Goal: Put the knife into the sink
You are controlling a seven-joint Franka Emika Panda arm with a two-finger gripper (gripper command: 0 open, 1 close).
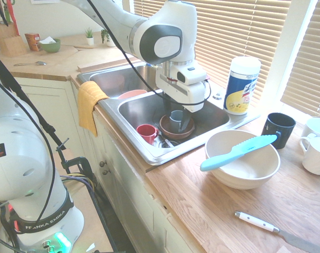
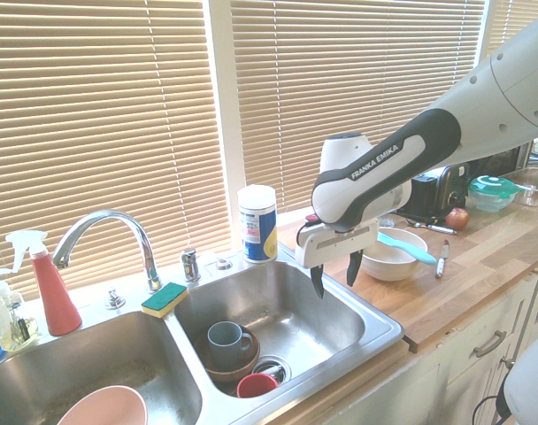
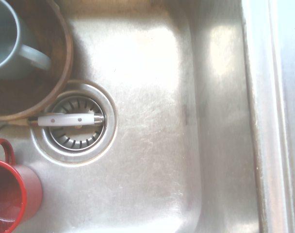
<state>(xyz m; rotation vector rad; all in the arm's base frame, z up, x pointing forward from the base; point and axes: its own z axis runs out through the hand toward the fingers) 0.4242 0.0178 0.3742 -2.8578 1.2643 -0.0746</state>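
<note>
Nearest the first exterior camera, on the wooden countertop (image 1: 212,205), lies a white-handled knife with a metal blade (image 1: 265,224), well apart from everything else. Just behind it stands a wide cream-white bowl (image 1: 243,159), and the one-piece teal plastic knife with a serrated edge (image 1: 238,152) rests across the bowl's rim, its handle end jutting out toward the sink and its tip pointing at a dark mug (image 1: 278,129). Two white mugs (image 1: 316,154) sit further right on the counter. Beyond the bowl is the shiny stainless steel double-basin sink (image 1: 165,154), with a yellow cloth (image 1: 89,105) draped over its front edge by the far basin. Inside the near basin a small red cup (image 1: 147,133) stands beside a brown bowl (image 1: 177,129) that holds a grey-blue mug (image 1: 176,119); the wrist view also shows a white-handled utensil (image 3: 70,119) lying over the drain strainer (image 3: 74,125). A white arm's two-finger gripper (image 2: 336,274) hangs above this basin, its dark fingers (image 2: 317,282) parted and holding nothing, well apart from the teal knife. A pink bowl (image 2: 103,407) sits in the other basin. Behind the sink, along the window ledge, stand a white canister of wipes with a blue and yellow label (image 1: 242,85), a yellow-and-green sponge (image 2: 165,298), the curved chrome faucet (image 2: 105,241) and a red spray bottle (image 2: 49,288).
</note>
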